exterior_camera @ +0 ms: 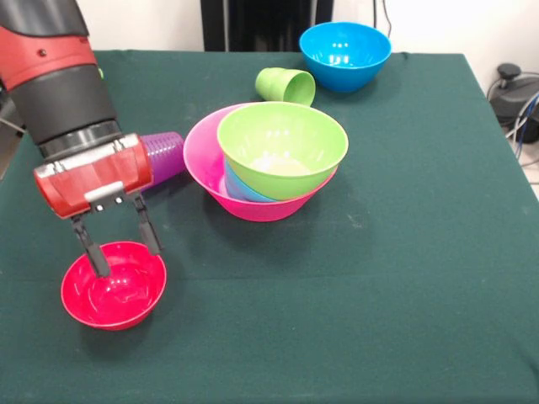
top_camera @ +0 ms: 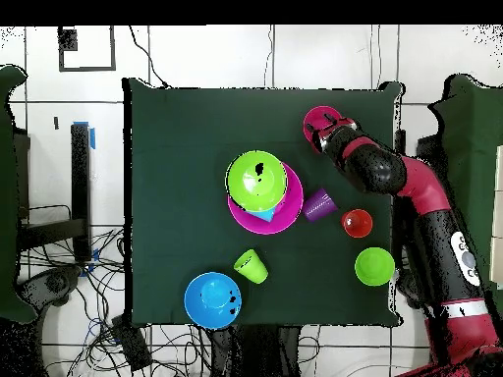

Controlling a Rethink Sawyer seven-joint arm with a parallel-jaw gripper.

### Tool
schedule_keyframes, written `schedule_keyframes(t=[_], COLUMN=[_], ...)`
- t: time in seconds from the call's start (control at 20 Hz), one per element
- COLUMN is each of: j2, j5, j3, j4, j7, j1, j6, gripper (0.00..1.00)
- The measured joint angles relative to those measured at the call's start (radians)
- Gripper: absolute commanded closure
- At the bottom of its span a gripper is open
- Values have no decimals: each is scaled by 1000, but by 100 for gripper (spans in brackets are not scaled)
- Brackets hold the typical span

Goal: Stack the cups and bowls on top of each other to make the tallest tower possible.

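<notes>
Claw (exterior_camera: 121,244) open, fingers spread and empty, tips hovering above the small red bowl (exterior_camera: 114,290); contact probably not yet made, though hard to judge from the front. Directly under and slightly toward the camera from the claw: that bowl, mouth up. Just behind the claw: purple cup (exterior_camera: 162,156) lying on its side. Off to the claw's side, across bare cloth: the tower (exterior_camera: 265,160), green bowl tilted in the pink one. Farther beyond: light green cup (exterior_camera: 285,85) on its side, blue bowl (exterior_camera: 345,55) upright
</notes>
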Motion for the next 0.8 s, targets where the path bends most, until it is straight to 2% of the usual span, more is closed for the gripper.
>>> schedule_keyframes(t=[0.25, 0.8], j2=[20, 7], j5=[-6, -50], j3=[0, 0], j4=[4, 39], j7=[0, 0], j1=[4, 7], j6=[-16, -53], gripper=[0, 0])
